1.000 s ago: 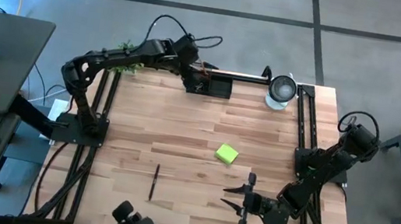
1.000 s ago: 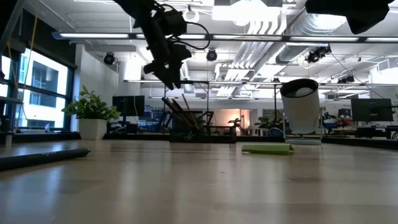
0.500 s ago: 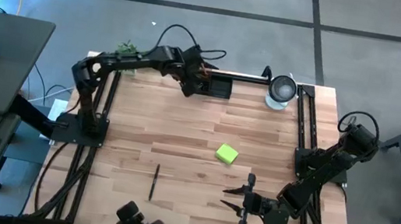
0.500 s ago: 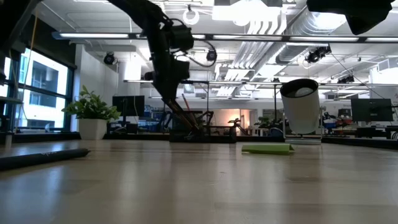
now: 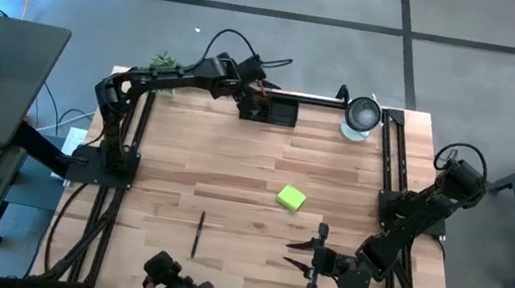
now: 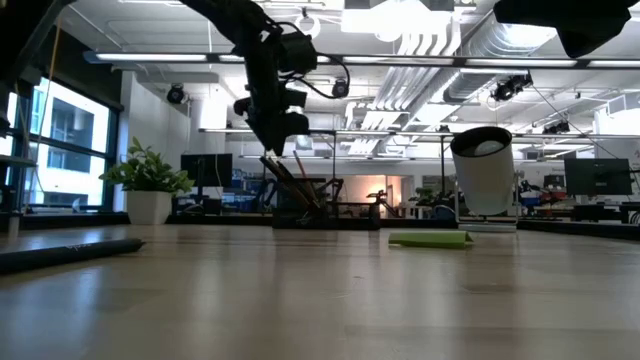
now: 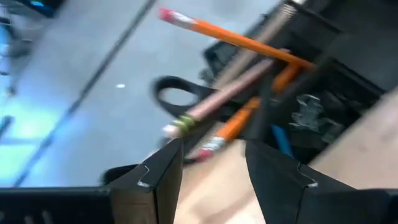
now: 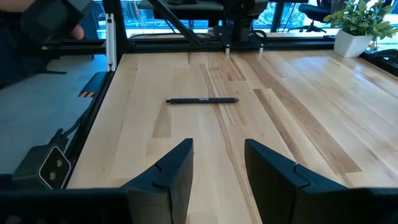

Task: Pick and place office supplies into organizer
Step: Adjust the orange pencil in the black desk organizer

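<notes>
Pencils point(image 7: 249, 43), orange and wooden, lean out of the black organizer point(image 5: 277, 111) just ahead of our left gripper point(image 7: 208, 168), and we see the loop of the black-handled scissors point(image 7: 177, 99) standing among them. Our left gripper hangs above the organizer's end at the table's far edge, its fingers point(image 7: 155, 177) parted and holding nothing. Binder clips point(image 7: 311, 112) lie in a compartment beside the pencils. The lime-green sticky-note pad point(image 5: 291, 198) sits well away from that gripper, toward the middle of the table point(image 5: 233, 171), and a black pen point(image 5: 197, 234) lies farther still, near the front edge. Our right gripper point(image 5: 307, 258) waits well above the table's near side, released, its fingers point(image 8: 171, 171) spread with nothing between them; the pen rests across the boards ahead of it. A white lamp with a round, tilted head stands beyond the organizer's other end, and a small potted plant point(image 6: 148, 180) shows off to the left gripper's far side.
</notes>
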Available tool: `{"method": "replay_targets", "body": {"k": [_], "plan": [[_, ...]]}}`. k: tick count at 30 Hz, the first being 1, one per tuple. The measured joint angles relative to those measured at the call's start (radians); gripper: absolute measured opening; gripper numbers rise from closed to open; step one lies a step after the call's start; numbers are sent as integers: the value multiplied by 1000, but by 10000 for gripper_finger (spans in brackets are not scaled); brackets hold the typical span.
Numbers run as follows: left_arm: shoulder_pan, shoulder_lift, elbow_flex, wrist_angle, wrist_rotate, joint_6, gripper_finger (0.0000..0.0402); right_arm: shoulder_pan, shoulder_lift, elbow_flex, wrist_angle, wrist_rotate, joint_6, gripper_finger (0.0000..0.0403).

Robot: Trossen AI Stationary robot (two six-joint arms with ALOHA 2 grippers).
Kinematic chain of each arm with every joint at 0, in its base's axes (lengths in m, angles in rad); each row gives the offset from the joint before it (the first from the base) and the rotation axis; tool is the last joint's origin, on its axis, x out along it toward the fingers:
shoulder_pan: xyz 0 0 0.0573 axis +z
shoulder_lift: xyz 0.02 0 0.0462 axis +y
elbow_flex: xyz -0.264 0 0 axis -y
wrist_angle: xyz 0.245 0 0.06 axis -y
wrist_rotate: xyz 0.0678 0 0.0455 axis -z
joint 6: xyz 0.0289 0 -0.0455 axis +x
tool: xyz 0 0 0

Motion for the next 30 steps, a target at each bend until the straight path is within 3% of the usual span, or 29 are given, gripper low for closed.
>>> {"method": "replay_targets", "body": {"k": [4, 8, 15, 24, 30], "plan": [[1, 0, 15, -21, -54, -3, 165, 0, 0, 0, 0, 0, 6, 138], [-10, 0, 36, -42, -34, -3, 165, 0, 0, 0, -1, 0, 3, 138], [-46, 1, 60, -116, 293, 0, 165, 0, 0, 0, -1, 0, 3, 138], [-38, 48, 59, -144, 50, 10, 165, 0, 0, 0, 0, 0, 21, 138], [-22, 59, 59, -86, -24, 11, 165, 0, 0, 0, 0, -1, 21, 138]]}}
